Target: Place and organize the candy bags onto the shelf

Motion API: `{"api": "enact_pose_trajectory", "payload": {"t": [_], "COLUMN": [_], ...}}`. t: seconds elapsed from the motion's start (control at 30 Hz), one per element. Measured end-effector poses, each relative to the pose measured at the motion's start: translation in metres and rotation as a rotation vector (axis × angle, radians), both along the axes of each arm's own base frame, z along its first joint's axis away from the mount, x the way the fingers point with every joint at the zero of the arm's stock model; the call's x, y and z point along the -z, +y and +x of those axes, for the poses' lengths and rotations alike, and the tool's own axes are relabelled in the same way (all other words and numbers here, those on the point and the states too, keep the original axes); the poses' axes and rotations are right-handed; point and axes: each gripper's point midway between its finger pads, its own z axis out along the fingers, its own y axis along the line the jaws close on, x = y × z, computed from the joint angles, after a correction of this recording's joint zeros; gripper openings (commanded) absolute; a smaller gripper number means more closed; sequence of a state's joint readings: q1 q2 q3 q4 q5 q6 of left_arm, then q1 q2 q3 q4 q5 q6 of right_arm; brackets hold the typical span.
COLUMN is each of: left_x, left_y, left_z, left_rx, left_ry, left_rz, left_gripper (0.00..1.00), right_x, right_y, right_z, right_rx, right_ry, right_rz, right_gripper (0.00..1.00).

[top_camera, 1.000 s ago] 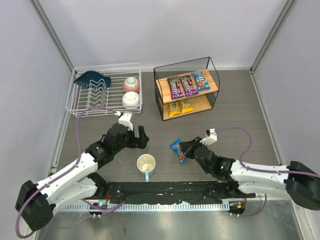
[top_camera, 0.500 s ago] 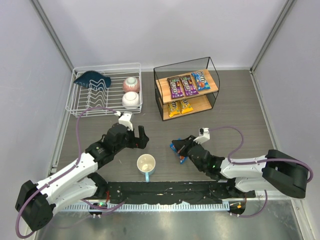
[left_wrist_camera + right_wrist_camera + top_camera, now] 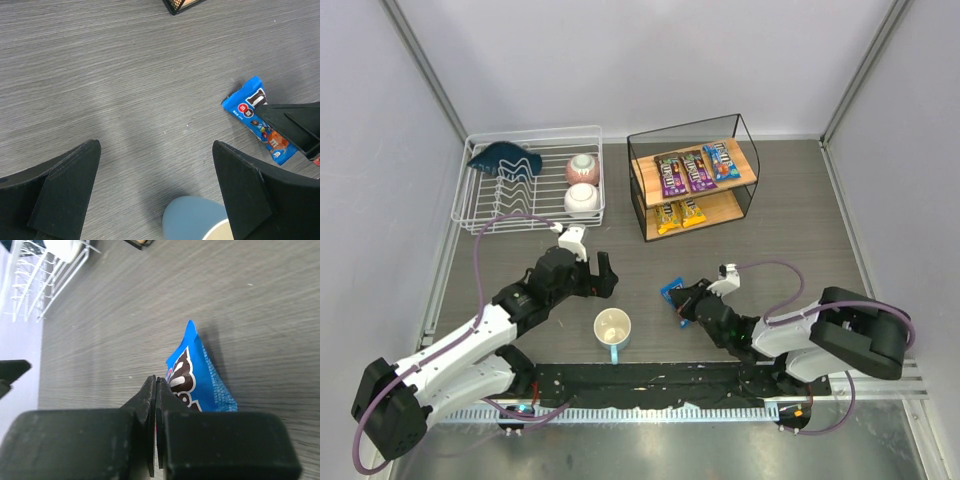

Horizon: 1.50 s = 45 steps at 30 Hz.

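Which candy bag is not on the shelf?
The blue bag lying on the table beside the right gripper; the other five sit on the shelf.

On the blue candy bag (image 3: 257,120), right of centre in the left wrist view, a large brown, white-edged "m" is printed near its upper end, with what looks like a small white "m" on a red disc beside it. In the right wrist view the same brown lettering is only partly seen. Print on the candy bags (image 3: 695,170) on the shelf (image 3: 642,172), upper middle of the top view, cannot be read.
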<state>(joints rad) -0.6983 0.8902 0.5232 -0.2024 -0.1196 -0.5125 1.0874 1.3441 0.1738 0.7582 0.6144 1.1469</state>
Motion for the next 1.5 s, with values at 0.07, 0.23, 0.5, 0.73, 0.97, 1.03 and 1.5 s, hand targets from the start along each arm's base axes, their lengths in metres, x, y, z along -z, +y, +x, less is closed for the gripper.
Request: {"api": "enact_pose_trajectory", "payload": {"t": [0.07, 0.23, 0.5, 0.73, 0.97, 1.03, 1.5], "left_x": [0.0, 0.0, 0.001, 0.001, 0.001, 0.001, 0.001], "left_y": [0.0, 0.0, 0.0, 0.0, 0.0, 0.0, 0.0], "left_z": [0.0, 0.0, 0.0, 0.0, 0.0, 0.0, 0.0], "left_rx": [0.0, 0.0, 0.0, 0.0, 0.0, 0.0, 0.0], "left_ry": [0.0, 0.0, 0.003, 0.003, 0.003, 0.003, 0.004], "left_rz": [0.0, 0.0, 0.003, 0.003, 0.003, 0.003, 0.003], "left_gripper": [1.0, 1.0, 1.0, 1.0, 1.0, 1.0, 1.0], "right_x": [0.012, 0.021, 0.032, 0.032, 0.006, -0.013, -0.01], "right_y": [-0.005, -0.008, -0.01, -0.01, -0.016, -0.017, -0.052], "right_z": [-0.001, 0.0, 0.001, 0.0, -0.004, -0.003, -0.005], "right_rx": [0.015, 0.04, 0.067, 0.062, 0.045, 0.041, 0.137], "right_ry": [0.018, 0.034, 0.053, 0.048, 0.018, -0.013, 0.011], "right_rz": [-0.022, -0.024, 0.001, 0.016, 0.026, 0.055, -0.028], "right_gripper": [0.01, 0.01, 0.01, 0.01, 0.01, 0.01, 0.01]}}
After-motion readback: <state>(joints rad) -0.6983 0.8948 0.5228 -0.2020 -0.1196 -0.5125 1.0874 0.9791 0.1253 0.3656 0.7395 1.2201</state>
